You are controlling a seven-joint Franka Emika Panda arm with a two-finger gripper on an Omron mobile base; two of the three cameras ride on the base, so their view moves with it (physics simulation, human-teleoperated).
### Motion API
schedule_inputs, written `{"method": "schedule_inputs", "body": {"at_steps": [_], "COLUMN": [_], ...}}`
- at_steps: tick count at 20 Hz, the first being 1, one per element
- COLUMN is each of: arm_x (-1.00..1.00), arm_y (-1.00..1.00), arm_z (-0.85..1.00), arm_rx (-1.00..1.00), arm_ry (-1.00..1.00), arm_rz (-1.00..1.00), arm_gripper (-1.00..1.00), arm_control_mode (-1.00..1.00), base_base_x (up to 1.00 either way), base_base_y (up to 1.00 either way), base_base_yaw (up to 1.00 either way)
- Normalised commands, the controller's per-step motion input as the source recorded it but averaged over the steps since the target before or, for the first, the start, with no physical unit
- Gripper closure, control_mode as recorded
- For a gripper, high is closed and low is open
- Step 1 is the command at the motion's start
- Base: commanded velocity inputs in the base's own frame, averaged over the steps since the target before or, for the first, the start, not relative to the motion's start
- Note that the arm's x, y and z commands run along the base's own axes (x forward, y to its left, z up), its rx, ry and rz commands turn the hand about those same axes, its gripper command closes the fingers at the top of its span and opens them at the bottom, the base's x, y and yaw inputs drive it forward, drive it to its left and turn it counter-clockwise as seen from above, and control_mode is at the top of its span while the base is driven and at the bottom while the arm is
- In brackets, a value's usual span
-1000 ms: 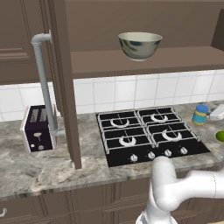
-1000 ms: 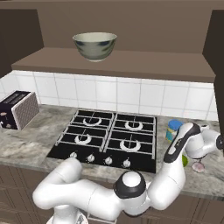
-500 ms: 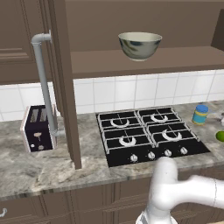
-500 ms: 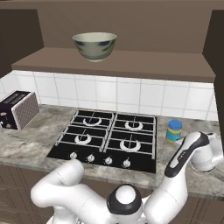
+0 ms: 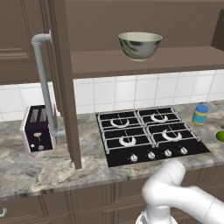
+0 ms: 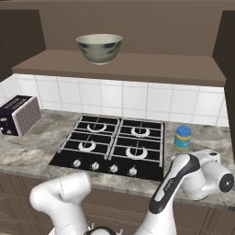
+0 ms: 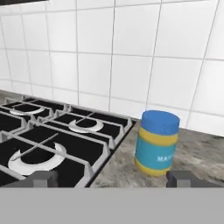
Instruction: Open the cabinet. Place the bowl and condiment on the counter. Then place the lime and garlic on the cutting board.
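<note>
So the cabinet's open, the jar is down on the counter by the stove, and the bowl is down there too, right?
Not the bowl: the right base view shows it up on the shelf of the open cabinet. The rest holds: the jar stands on the counter beside the stove.

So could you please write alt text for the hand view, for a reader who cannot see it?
A small jar with a blue lid and blue-and-yellow body stands upright on the grey marbled counter, just right of a black gas stove. The open gripper shows at the bottom of the view, short of the jar, one dark fingertip on each side. White wall tiles fill the background.
</note>
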Motion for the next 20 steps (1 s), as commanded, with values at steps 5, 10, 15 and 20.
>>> {"method": "schedule_inputs", "body": {"at_steps": [5, 10, 15, 20], "arm_x": [-0.03, -0.13, -0.52, -0.53], "arm_y": [1.00, 0.64, 0.00, 0.05], "arm_z": [0.31, 0.59, 0.99, 0.95], "arm_rx": [-0.09, -0.05, 0.00, -0.04], "arm_ry": [-0.01, 0.00, 0.00, 0.00], "arm_rz": [-0.19, -0.13, 0.00, 0.00], "arm_gripper": [-1.00, -1.00, -1.00, -1.00], "arm_control_mode": [-1.00, -1.00, -1.00, -1.00], "base_base_x": [0.00, 0.00, 0.00, 0.00], "base_base_y": [0.00, 0.00, 0.00, 0.00], "base_base_yaw": [0.00, 0.00, 0.00, 0.00]}}
